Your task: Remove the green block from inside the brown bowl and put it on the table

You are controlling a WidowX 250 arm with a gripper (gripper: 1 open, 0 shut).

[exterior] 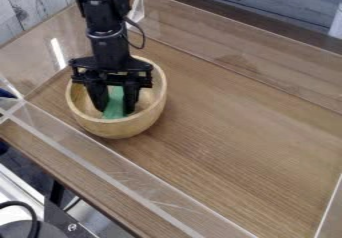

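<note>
The brown bowl (144,119) stands on the left part of the table (247,132). Inside it the green block (116,106) leans against the bowl's inner wall, partly hidden by the black fingers. My gripper (118,100) points straight down into the bowl. Its two fingers press in on either side of the green block, so it is shut on the block. The block still rests in the bowl.
Clear acrylic walls (127,177) run along the table's edges, with the front wall close to the bowl. Bare wood-grain tabletop stretches to the right of the bowl. A grey plank surface lies beyond the far wall.
</note>
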